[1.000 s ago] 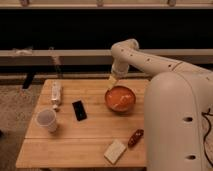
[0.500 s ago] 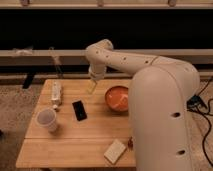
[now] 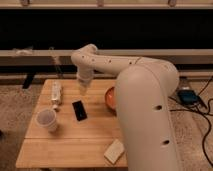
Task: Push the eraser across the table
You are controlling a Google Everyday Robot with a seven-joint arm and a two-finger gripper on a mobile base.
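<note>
Pale wood planks make up the surface (image 3: 75,142), which stands on a speckled floor (image 3: 15,100) before a dark wall. The eraser (image 3: 79,110), a small flat black block, lies flat on the surface a little left of its middle, its long side running roughly from 12 to 6 o'clock with a slight tilt.

The hand (image 3: 82,90) hangs at 12 o'clock from the eraser, pointing down, its tip just short of the eraser's far end. It does not touch the block, but whether the hand is spread or pressed together cannot be told. The cream-white arm (image 3: 145,100) bends in from the right and fills much of the lower right.

From the eraser, a white cup (image 3: 47,120) stands upright at 8 o'clock, near but apart. A white long object (image 3: 56,93) lies at 10 o'clock by the surface's left edge. An orange bowl (image 3: 110,97) sits at 2 o'clock, partly hidden behind the arm. A beige block (image 3: 114,151) lies at 5 o'clock near the front edge. Cables (image 3: 204,107) trail over the floor at the far right.
</note>
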